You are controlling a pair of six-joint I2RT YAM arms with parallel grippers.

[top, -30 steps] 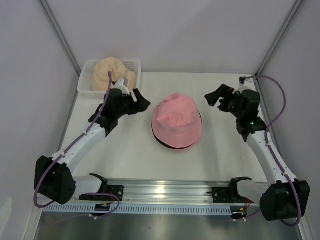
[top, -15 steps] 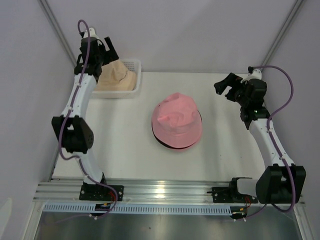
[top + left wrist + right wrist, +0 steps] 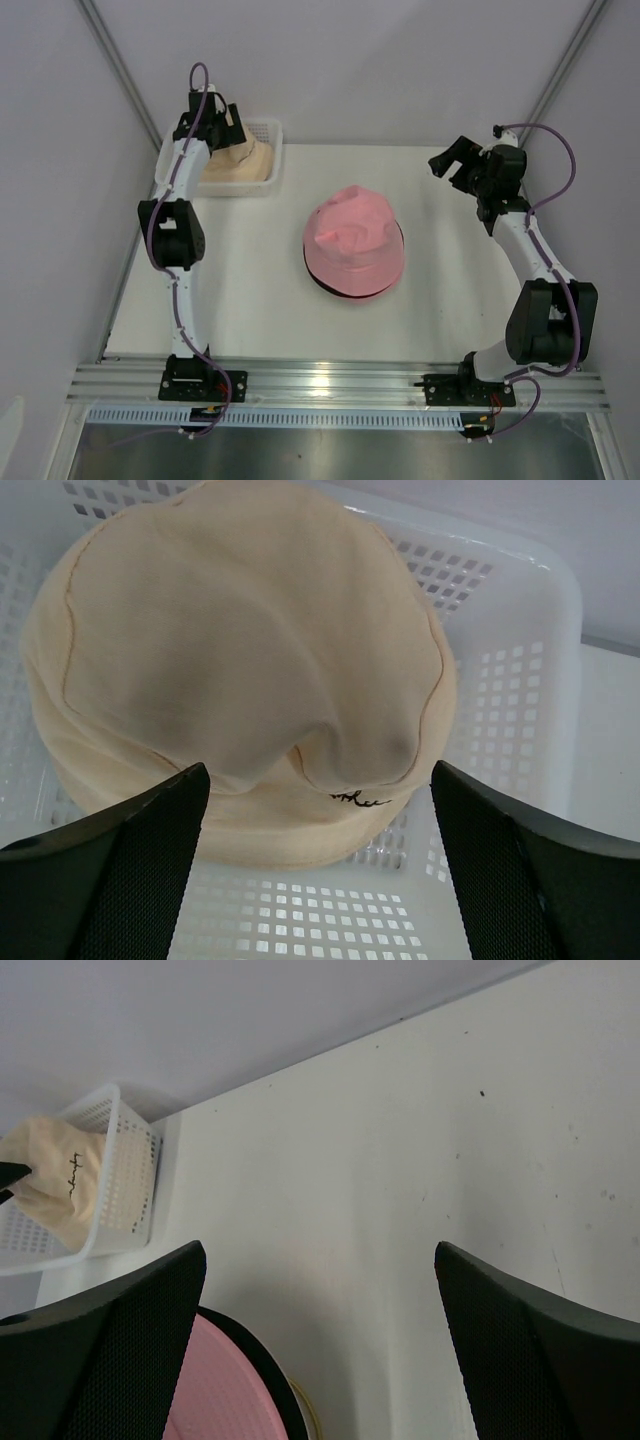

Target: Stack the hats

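A beige hat [image 3: 250,160] lies crown up in the white mesh basket [image 3: 272,128] at the back left. My left gripper [image 3: 226,122] hangs open right above it. In the left wrist view the beige hat [image 3: 250,650] fills the frame beyond the wide-apart fingers [image 3: 130,860], which touch nothing. A pink hat [image 3: 352,238] sits mid-table on top of a black hat [image 3: 345,290], of which only the brim shows. My right gripper [image 3: 452,165] is open at the back right, off the pink hat [image 3: 215,1395] and holding nothing.
The basket [image 3: 520,670] has low perforated walls around the beige hat. A thin yellowish ring [image 3: 308,1412] peeks out from under the black brim [image 3: 268,1360]. Grey walls and slanted frame posts [image 3: 120,70] close in the table's back and sides.
My left arm has swung back from beside the basket and now reaches over it, jaws wider. My right arm has drawn back toward the far right corner. The hats have not moved.
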